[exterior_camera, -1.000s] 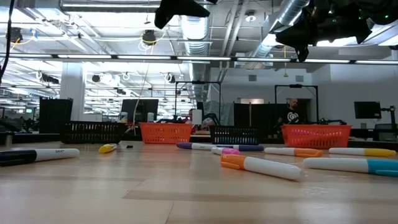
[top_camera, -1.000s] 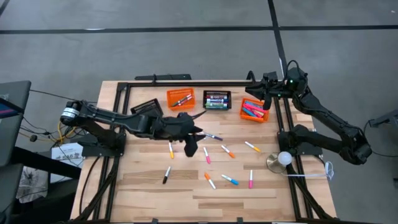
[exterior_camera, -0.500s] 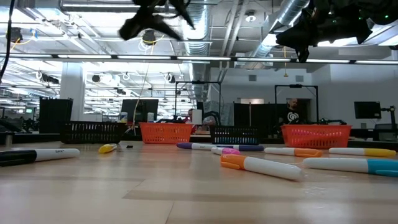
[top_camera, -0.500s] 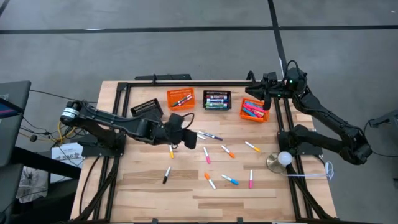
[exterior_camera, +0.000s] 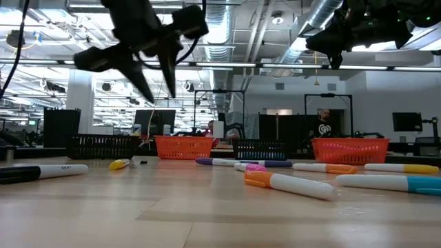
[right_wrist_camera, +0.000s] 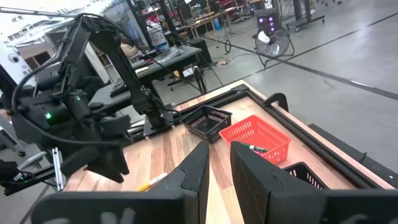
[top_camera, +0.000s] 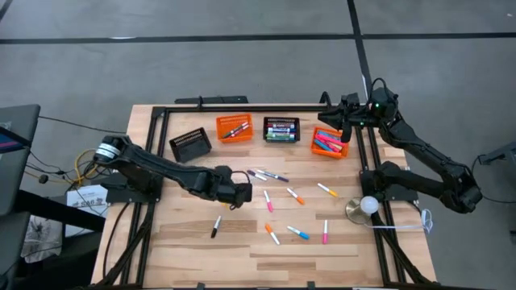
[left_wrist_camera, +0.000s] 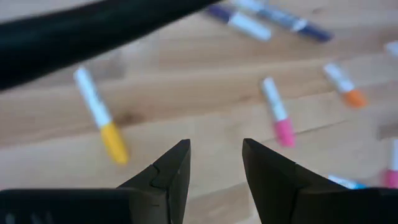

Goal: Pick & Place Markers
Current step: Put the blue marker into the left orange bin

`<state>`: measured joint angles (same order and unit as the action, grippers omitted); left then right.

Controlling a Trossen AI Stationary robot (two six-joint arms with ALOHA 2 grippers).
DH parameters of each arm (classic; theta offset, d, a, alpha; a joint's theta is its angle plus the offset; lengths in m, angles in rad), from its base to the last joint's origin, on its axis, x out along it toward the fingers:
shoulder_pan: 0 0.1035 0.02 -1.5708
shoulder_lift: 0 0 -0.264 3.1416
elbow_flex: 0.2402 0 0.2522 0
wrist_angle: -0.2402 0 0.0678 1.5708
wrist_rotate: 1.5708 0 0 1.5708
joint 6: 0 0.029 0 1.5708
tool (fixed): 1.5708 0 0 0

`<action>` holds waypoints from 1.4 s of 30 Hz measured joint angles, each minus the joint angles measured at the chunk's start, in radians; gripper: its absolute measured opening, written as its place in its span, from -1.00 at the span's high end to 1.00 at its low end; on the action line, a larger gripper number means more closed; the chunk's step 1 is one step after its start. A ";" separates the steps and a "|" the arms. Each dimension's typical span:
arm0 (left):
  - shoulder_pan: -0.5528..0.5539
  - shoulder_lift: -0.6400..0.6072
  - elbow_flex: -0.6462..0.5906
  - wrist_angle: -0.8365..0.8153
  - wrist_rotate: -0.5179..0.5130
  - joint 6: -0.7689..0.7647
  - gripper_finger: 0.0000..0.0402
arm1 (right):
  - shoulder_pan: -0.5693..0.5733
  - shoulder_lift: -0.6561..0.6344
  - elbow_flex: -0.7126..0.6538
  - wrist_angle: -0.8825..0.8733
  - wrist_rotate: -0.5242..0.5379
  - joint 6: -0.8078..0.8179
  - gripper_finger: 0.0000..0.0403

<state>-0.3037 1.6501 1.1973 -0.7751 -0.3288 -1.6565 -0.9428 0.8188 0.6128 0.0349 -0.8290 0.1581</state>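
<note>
Since the earlier high view, the left arm has been drawn back from the purple markers and swung lower, so that the left claw [top_camera: 239, 193] is now held above the yellow-capped marker [top_camera: 222, 193] near the middle of the wooden surface [top_camera: 185, 242]. Its fingers [left_wrist_camera: 168, 171] are seen spread and empty in the left wrist view, with the yellow-capped marker [left_wrist_camera: 102, 124] and a pink-capped marker [left_wrist_camera: 277, 120] lying loose ahead of them. The right claw [top_camera: 348, 121] is held over the orange basket [top_camera: 329, 143] at the far right, pressed nearly together with nothing seen in it (it appears to be waiting). A reach for a loose marker is judged to be in hand; next, the left claw must be lined up over one marker, lowered and closed.
</note>
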 joint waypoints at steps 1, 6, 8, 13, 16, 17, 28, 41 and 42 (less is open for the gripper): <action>-0.004 0.004 0.000 -0.007 0.018 -0.007 0.28 | 0.000 0.000 0.000 0.000 0.000 0.000 0.72; -0.012 -0.003 0.000 -0.019 0.014 -0.025 0.28 | 0.000 0.000 0.000 -0.005 0.001 -0.007 0.72; -0.010 -0.009 0.000 -0.026 0.008 -0.025 0.28 | 0.000 0.000 0.000 -0.005 0.001 -0.008 0.72; 0.003 -0.007 0.000 0.037 -0.109 0.050 0.28 | 0.000 0.000 0.000 -0.005 0.001 -0.008 0.72; 0.023 -0.007 0.000 0.166 -0.195 0.160 0.28 | 0.000 0.000 0.000 -0.005 0.001 -0.008 0.72; 0.041 -0.003 0.000 0.213 -0.191 0.209 0.28 | 0.000 0.000 0.000 -0.005 0.001 -0.008 0.72; 0.269 0.120 0.000 0.546 0.148 0.689 0.28 | 0.000 0.000 0.000 -0.005 0.001 -0.008 0.72; 0.321 0.157 0.000 0.630 0.241 1.277 0.28 | -0.002 0.000 0.000 -0.005 0.075 -0.008 0.72; 0.331 0.157 0.001 0.629 0.241 1.289 0.28 | -0.002 0.000 0.000 -0.005 0.075 -0.008 0.72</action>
<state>0.0274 1.8069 1.1979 -0.1459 -0.0877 -0.3670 -0.9447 0.8188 0.6130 0.0299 -0.7543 0.1497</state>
